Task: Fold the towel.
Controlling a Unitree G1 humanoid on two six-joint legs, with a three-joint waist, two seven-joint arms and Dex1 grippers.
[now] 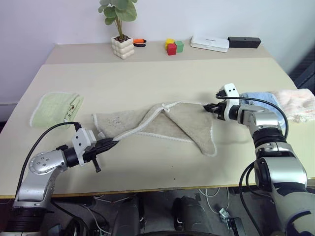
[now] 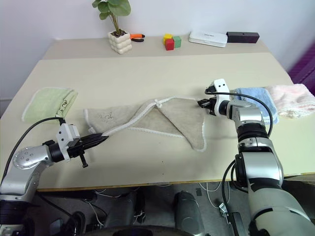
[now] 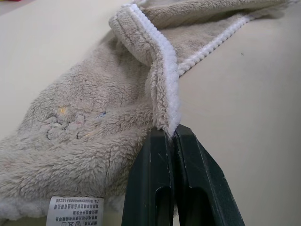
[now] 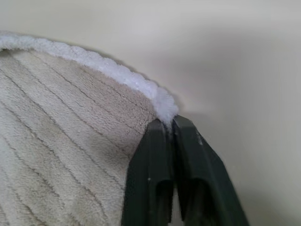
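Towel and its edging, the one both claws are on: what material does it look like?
Towel: looks like soft plush terry or fleece, beige, matte; the wrist views show fuzzy pile, ribbed in rows on one face. Edging: white, nubby corded trim, likely the same kind of yarn. Printed white tag at one corner, probably woven or synthetic.

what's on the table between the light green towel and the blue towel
In the left eye view, the beige towel lies rumpled between the light green towel and the blue towel, with the left pincer and right pincer each shut on a corner.

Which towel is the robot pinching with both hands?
The big beige towel in the middle; the green towel, blue towel and pink towel lie untouched at the sides.
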